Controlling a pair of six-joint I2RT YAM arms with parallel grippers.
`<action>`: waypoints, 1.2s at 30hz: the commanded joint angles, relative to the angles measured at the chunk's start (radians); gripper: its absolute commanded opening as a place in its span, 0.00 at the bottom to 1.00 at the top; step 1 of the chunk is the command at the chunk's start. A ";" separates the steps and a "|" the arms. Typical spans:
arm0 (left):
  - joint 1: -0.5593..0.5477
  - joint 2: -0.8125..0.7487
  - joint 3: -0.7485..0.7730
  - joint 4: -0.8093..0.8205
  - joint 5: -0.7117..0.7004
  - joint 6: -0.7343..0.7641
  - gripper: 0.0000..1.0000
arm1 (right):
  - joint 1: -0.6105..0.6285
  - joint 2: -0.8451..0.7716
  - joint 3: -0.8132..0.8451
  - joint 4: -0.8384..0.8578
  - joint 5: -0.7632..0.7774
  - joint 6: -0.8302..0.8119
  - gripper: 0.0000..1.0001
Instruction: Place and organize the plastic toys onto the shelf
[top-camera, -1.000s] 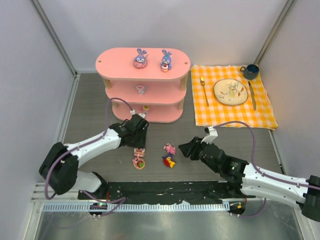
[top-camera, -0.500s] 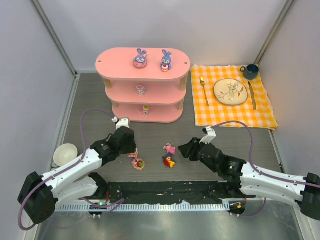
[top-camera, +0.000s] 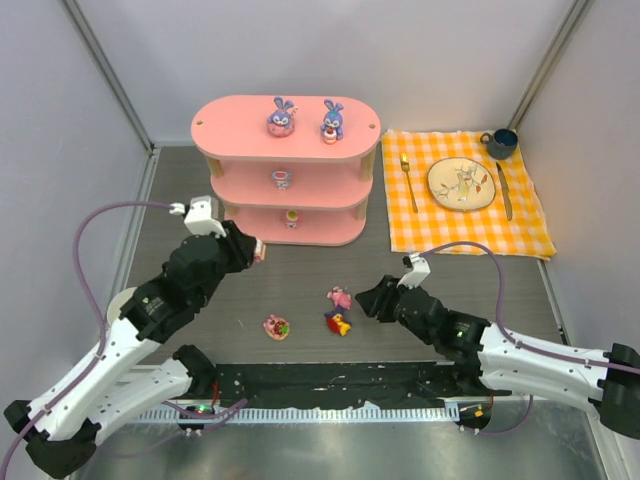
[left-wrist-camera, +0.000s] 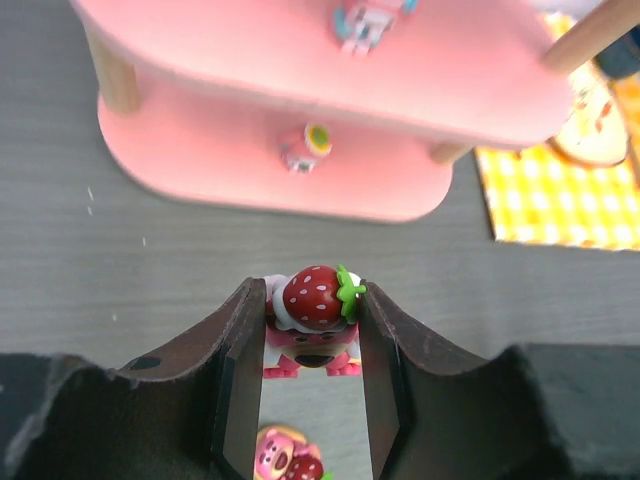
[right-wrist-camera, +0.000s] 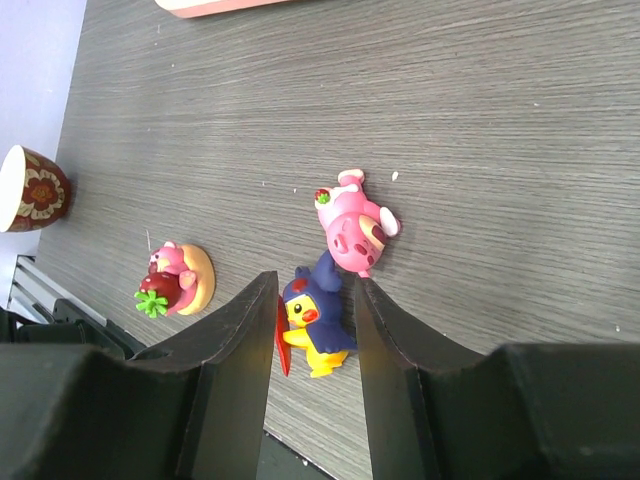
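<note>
The pink three-tier shelf (top-camera: 240, 128) stands at the back, also seen in the left wrist view (left-wrist-camera: 200, 150). Two blue-purple bunnies (top-camera: 281, 118) (top-camera: 332, 121) stand on its top board. One small toy is on the middle board (top-camera: 282, 178) and one on the bottom board (top-camera: 291, 216). My left gripper (top-camera: 256, 250) (left-wrist-camera: 312, 300) is shut on a pink strawberry-hat bear (left-wrist-camera: 314, 322), held above the floor in front of the shelf. My right gripper (top-camera: 364, 297) (right-wrist-camera: 315, 285) is open, its fingers in the air short of the red-yellow-purple toy (right-wrist-camera: 318, 322) (top-camera: 338, 323). A pink toy (top-camera: 340, 297) (right-wrist-camera: 358, 225) and a round pink toy (top-camera: 276, 327) (right-wrist-camera: 175, 280) lie on the floor.
An orange checked cloth (top-camera: 530, 220) at the right holds a plate (top-camera: 461, 184), fork (top-camera: 408, 182), knife (top-camera: 504, 190) and blue mug (top-camera: 500, 143). A bowl (right-wrist-camera: 35, 188) sits at the left under my left arm. Grey walls enclose the table.
My left gripper closed on the strawberry-hat bear, lifted it off the floor and swung it up and away from the round pink toy. My right gripper has barely moved.
</note>
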 joint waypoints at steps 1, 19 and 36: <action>-0.005 0.031 0.172 0.034 -0.073 0.138 0.00 | -0.002 0.015 0.045 0.031 -0.005 -0.022 0.43; 0.020 0.373 0.717 0.269 -0.130 0.645 0.00 | -0.003 -0.098 0.028 -0.057 0.008 0.001 0.43; 0.449 0.684 1.046 0.155 0.356 0.436 0.00 | -0.002 -0.206 0.023 -0.175 0.057 0.009 0.43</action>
